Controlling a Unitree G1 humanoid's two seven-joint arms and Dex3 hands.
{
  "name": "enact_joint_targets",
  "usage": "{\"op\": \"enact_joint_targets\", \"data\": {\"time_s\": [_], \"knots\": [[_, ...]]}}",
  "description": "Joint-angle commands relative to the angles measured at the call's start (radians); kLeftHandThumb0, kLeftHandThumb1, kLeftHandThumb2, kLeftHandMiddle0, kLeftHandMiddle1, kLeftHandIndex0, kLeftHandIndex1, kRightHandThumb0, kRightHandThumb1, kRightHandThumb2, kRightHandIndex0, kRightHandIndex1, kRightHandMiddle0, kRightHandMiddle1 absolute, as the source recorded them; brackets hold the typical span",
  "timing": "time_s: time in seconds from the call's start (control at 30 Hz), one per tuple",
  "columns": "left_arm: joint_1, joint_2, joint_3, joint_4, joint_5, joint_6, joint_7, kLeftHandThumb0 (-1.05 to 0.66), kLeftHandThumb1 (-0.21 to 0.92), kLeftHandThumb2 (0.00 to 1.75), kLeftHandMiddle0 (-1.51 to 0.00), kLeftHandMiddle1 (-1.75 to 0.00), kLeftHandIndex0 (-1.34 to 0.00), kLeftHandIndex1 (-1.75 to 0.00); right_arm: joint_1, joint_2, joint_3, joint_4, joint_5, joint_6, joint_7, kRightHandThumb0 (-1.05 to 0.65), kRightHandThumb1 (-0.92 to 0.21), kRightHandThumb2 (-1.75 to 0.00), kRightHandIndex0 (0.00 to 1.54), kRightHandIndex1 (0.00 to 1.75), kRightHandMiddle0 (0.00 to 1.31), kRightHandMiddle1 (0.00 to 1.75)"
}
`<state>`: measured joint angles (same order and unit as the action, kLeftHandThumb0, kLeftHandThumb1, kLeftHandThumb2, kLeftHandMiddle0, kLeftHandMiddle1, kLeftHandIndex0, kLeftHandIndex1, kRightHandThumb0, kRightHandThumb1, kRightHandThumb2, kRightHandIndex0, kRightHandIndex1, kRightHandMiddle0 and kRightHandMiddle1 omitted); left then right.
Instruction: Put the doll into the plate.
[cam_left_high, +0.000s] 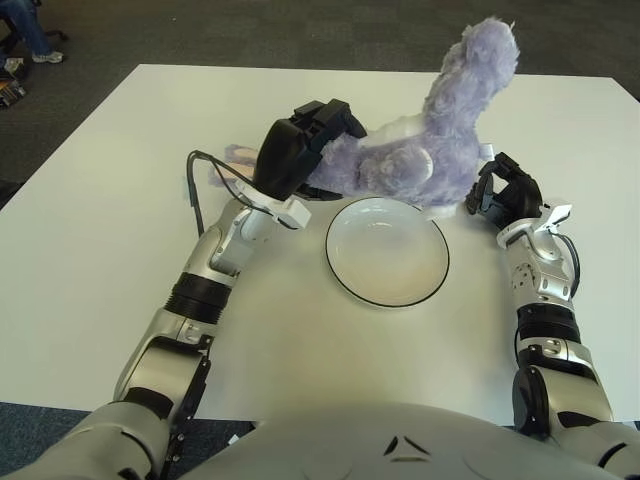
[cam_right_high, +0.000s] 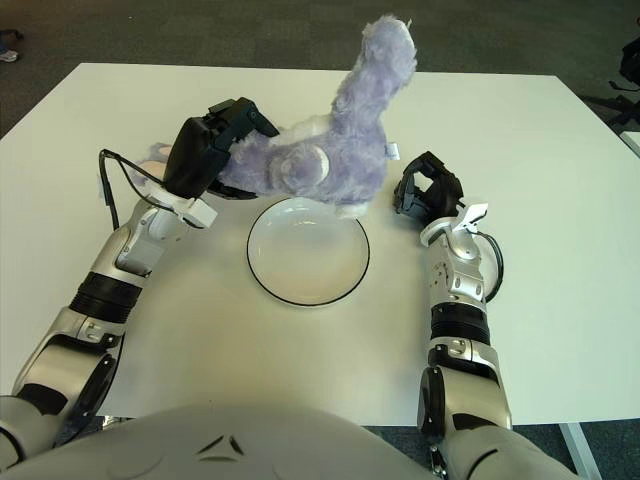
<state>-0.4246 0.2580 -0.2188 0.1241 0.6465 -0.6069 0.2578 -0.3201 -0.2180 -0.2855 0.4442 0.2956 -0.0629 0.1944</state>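
A purple plush doll (cam_left_high: 430, 150) is held above the white table (cam_left_high: 100, 200) just beyond the white plate (cam_left_high: 387, 250), at the plate's 12 o'clock, its leg sticking upward. The robot's left hand (cam_left_high: 305, 140) is clamped on the doll's head end, at the plate's 10 o'clock. The right hand (cam_left_high: 505, 192), fingers curled and holding nothing, shows at the plate's 2 o'clock, just beside the doll.

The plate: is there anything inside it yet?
Nothing: the white plate shows a bare bowl. The purple doll is held up just behind it, covering its far rim, gripped by the left hand. The right hand waits beside it.
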Motion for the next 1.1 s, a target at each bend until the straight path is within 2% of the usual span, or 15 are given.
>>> {"op": "enact_joint_targets", "data": {"time_s": [0.0,0.1,0.2,0.37,0.5,0.57,0.6,0.63,0.67,0.7,0.8,0.93,1.07], "knots": [[0.001,0.003,0.005,-0.021,-0.028,0.013,-0.025,0.00,0.16,1.46,-0.72,-1.61,-0.57,-1.75,0.041,0.016,0.002,0.031,0.002,0.044,0.001,-0.48,-0.33,-1.30,1.19,1.75,0.61,1.75],[0.007,0.003,0.004,-0.030,-0.043,0.029,-0.052,0.00,0.18,1.43,-0.68,-1.70,-0.58,-1.65,0.041,0.016,0.002,0.032,0.001,0.043,0.003,-0.48,-0.33,-1.30,1.19,1.75,0.61,1.75],[0.012,0.003,0.003,-0.037,-0.052,0.044,-0.077,0.00,0.27,1.30,-0.63,-1.73,-0.58,-1.51,0.041,0.016,0.002,0.033,0.001,0.044,0.004,-0.48,-0.33,-1.30,1.19,1.75,0.60,1.75],[0.025,0.009,0.003,-0.050,-0.075,0.063,-0.120,-0.01,0.42,1.07,-0.57,-1.67,-0.53,-1.44,0.040,0.017,-0.001,0.035,0.003,0.042,0.005,-0.48,-0.33,-1.29,1.19,1.75,0.60,1.75],[0.033,0.014,0.004,-0.062,-0.098,0.074,-0.157,-0.01,0.64,0.75,-0.52,-1.57,-0.40,-1.44,0.040,0.019,-0.002,0.032,0.004,0.043,0.002,-0.48,-0.33,-1.29,1.19,1.75,0.60,1.75],[0.036,0.016,0.005,-0.065,-0.106,0.076,-0.171,0.17,0.72,0.61,-0.50,-1.52,-0.29,-1.36,0.040,0.019,-0.002,0.031,0.004,0.044,0.001,-0.48,-0.34,-1.29,1.19,1.75,0.60,1.75],[0.036,0.017,0.005,-0.067,-0.109,0.076,-0.176,0.24,0.79,0.50,-0.49,-1.51,-0.23,-1.31,0.040,0.019,-0.002,0.031,0.004,0.044,0.000,-0.48,-0.34,-1.29,1.19,1.75,0.60,1.75],[0.038,0.019,0.006,-0.067,-0.111,0.073,-0.180,0.26,0.81,0.46,-0.48,-1.50,-0.20,-1.29,0.040,0.019,-0.002,0.030,0.003,0.043,0.000,-0.48,-0.34,-1.29,1.19,1.75,0.60,1.75],[0.039,0.021,0.007,-0.067,-0.112,0.072,-0.183,0.10,0.82,0.41,-0.45,-1.43,-0.16,-1.25,0.040,0.019,-0.002,0.030,0.003,0.043,0.000,-0.48,-0.34,-1.29,1.19,1.75,0.60,1.75],[0.040,0.022,0.008,-0.067,-0.112,0.070,-0.185,-0.18,0.77,0.45,-0.41,-1.31,-0.13,-1.21,0.040,0.019,-0.002,0.030,0.003,0.043,0.000,-0.48,-0.34,-1.29,1.19,1.75,0.60,1.75],[0.042,0.024,0.009,-0.067,-0.113,0.065,-0.189,-0.53,0.70,0.54,-0.36,-1.13,-0.07,-1.15,0.040,0.019,-0.002,0.031,0.003,0.042,0.001,-0.48,-0.34,-1.29,1.19,1.75,0.60,1.75],[0.046,0.029,0.010,-0.067,-0.117,0.059,-0.195,-0.73,0.72,0.53,-0.33,-0.93,-0.01,-1.07,0.040,0.016,0.000,0.033,0.000,0.040,0.004,-0.48,-0.34,-1.28,1.20,1.75,0.60,1.75],[0.050,0.032,0.010,-0.068,-0.123,0.053,-0.198,-0.79,0.77,0.47,-0.33,-0.81,0.00,-1.01,0.040,0.014,0.001,0.035,-0.003,0.038,0.004,-0.48,-0.34,-1.28,1.20,1.75,0.60,1.75]]}}
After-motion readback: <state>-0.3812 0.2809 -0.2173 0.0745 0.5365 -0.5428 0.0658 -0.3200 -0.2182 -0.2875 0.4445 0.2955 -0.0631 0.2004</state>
